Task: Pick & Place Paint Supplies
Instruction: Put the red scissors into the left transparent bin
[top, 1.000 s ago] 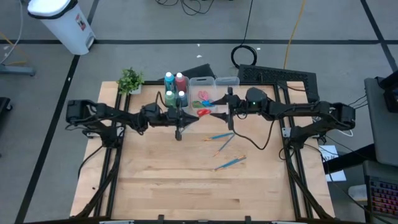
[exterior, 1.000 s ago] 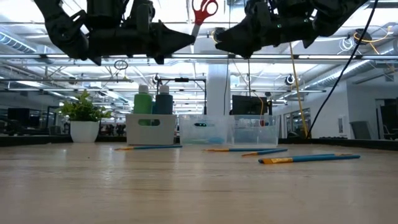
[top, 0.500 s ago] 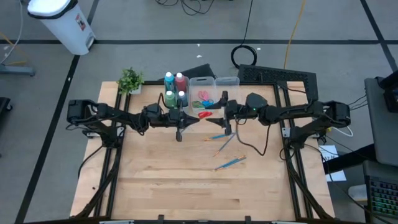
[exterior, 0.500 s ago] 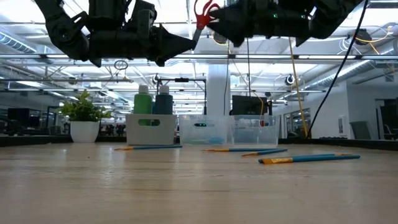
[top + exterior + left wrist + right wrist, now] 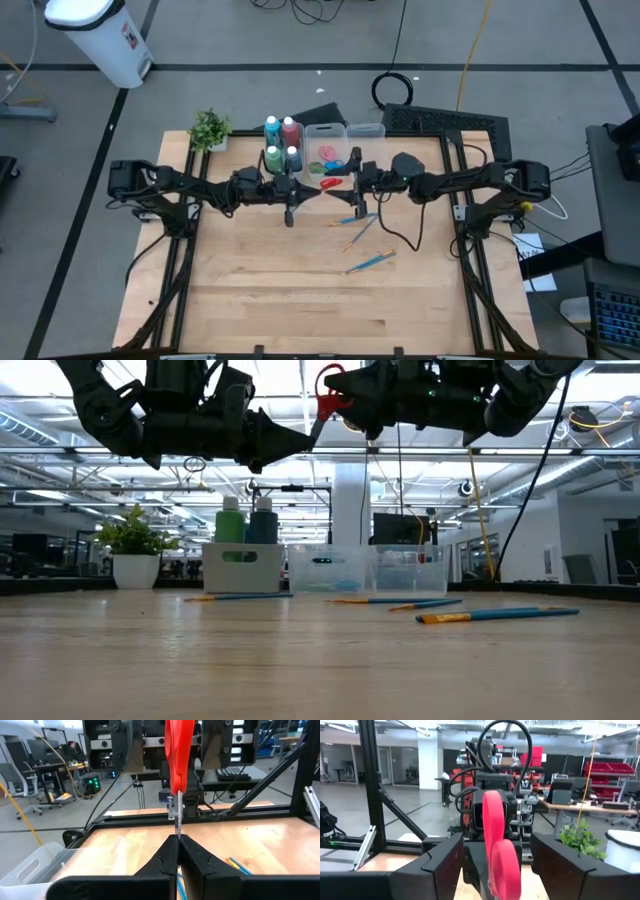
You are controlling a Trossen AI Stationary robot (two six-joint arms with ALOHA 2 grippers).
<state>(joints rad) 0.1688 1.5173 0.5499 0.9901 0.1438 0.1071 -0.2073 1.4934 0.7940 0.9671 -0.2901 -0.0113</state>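
No legible writing is seen; the red-handled scissors (image 5: 333, 182) are held by the blade tip in the closed left gripper (image 5: 318, 187) above the table (image 5: 260, 290), their handles lying between the spread, untouching right gripper (image 5: 357, 178) fingers.

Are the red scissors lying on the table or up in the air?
Up in the air. The left gripper pinches the red scissors by the blade tip, high above the table.

The red scissors (image 5: 495, 847) run off the right wrist view's lower edge, blades unseen.
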